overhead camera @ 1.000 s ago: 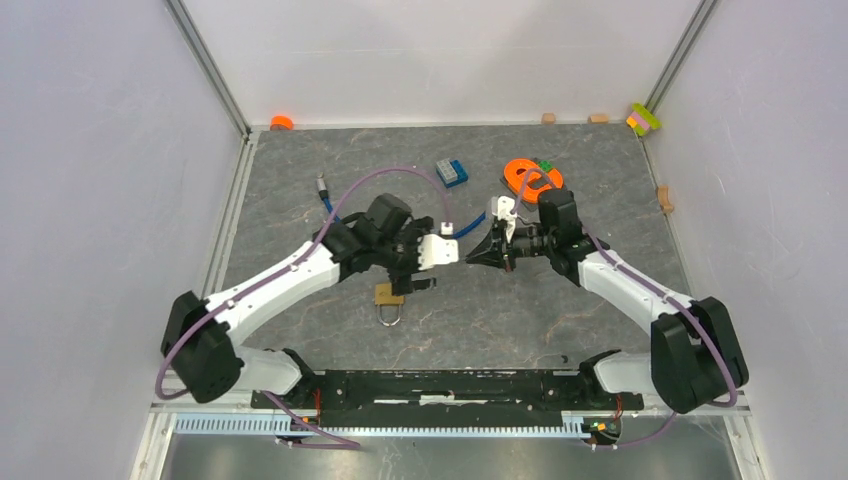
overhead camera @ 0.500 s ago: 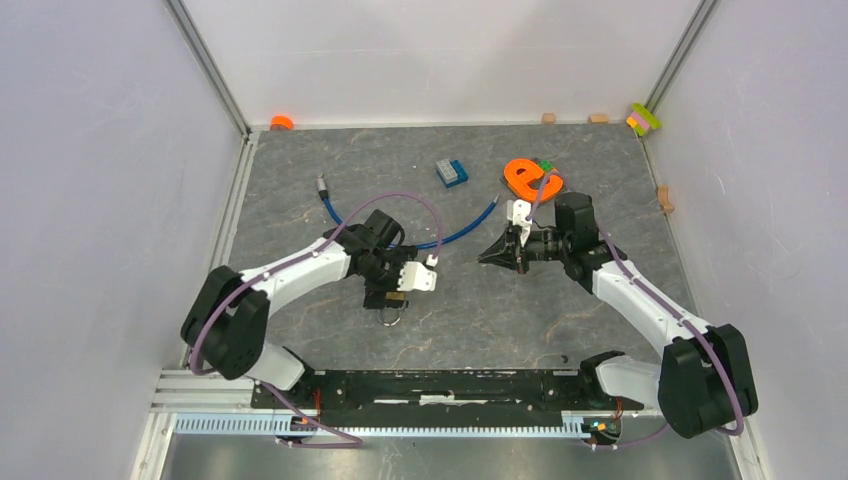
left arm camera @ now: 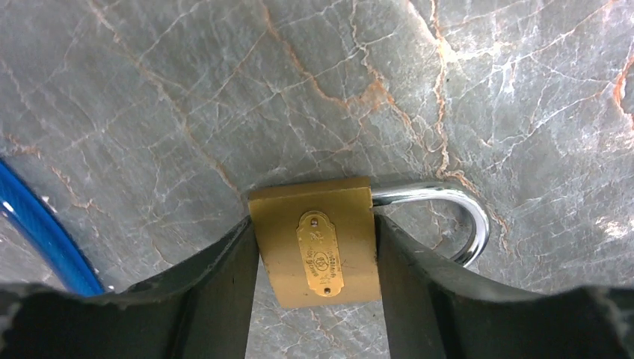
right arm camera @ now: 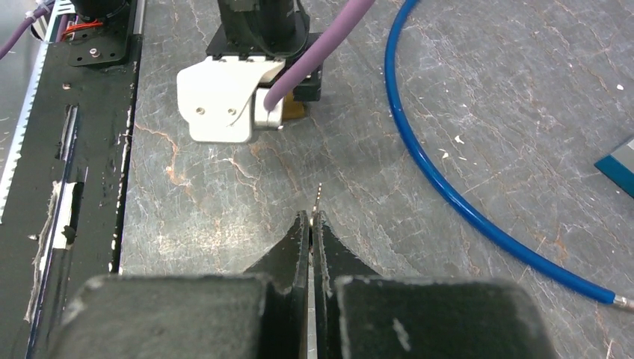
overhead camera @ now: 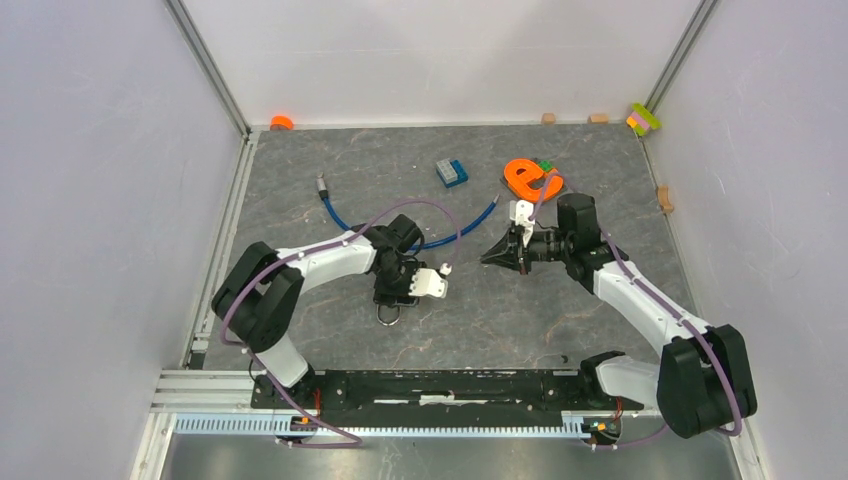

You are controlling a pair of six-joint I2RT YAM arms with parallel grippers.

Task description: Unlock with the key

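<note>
Nearest the arm bases, the brass padlock [left arm camera: 314, 250] lies flat on the marbled counter [left arm camera: 149, 90], its steel shackle [left arm camera: 456, 217] toward the near edge. The left pincer [overhead camera: 391, 298] is closed narrowly on the padlock's body, one finger pressed to each side. Farther back and to the right, the right pincer [right arm camera: 310, 223] is clamped on the key [right arm camera: 319, 196], whose thin blade juts toward the padlock without reaching it. Beyond curves a blue cable [left arm camera: 46, 233], then a blue block [overhead camera: 452, 172] and an orange letter e [overhead camera: 530, 178].
</note>
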